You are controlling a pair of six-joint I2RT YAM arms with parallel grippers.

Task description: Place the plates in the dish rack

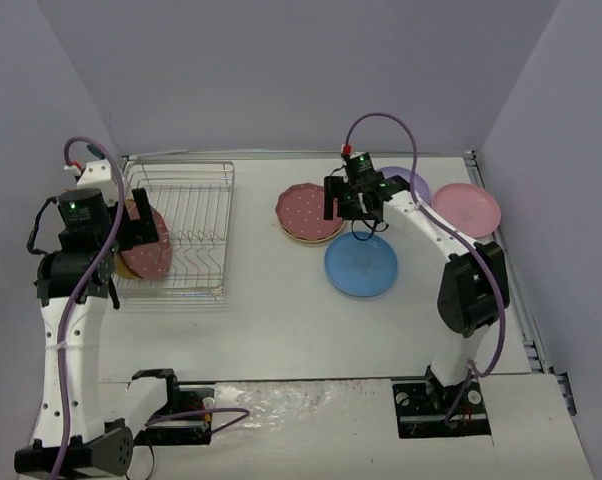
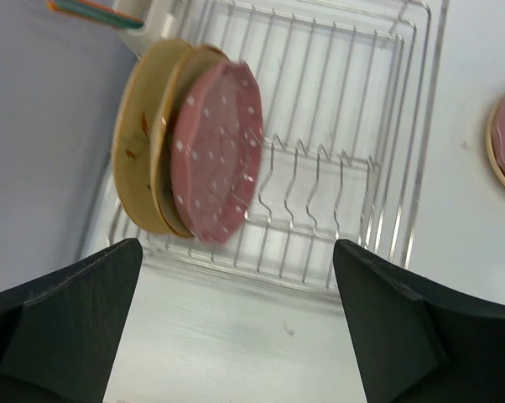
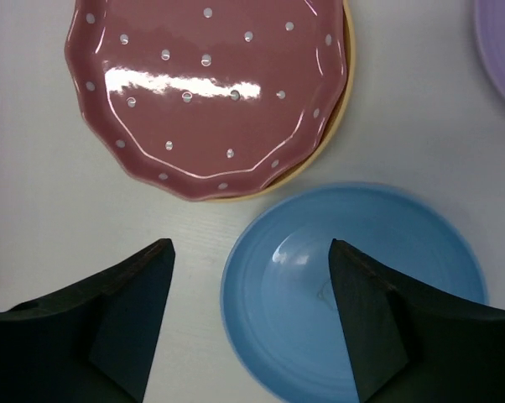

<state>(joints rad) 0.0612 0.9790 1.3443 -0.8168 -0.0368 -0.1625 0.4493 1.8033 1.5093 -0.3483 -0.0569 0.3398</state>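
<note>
The dish rack (image 1: 196, 230) stands at the left. A dark pink speckled plate (image 2: 217, 151) leans on edge in it in front of two tan plates (image 2: 139, 143). My left gripper (image 2: 237, 252) is open and empty, just off the rack's near side and clear of those plates. My right gripper (image 3: 251, 248) is open over the left rim of a blue plate (image 3: 278, 319). One finger is above the table and the other above the plate's inside. Another dark pink speckled plate (image 3: 210, 92) lies on a tan one (image 3: 340, 117) just beyond.
A lilac plate (image 1: 413, 180) and a light pink plate (image 1: 467, 208) lie flat at the back right, behind the right arm. The white caddy (image 2: 143, 13) hangs at the rack's far left corner. Walls close in on three sides.
</note>
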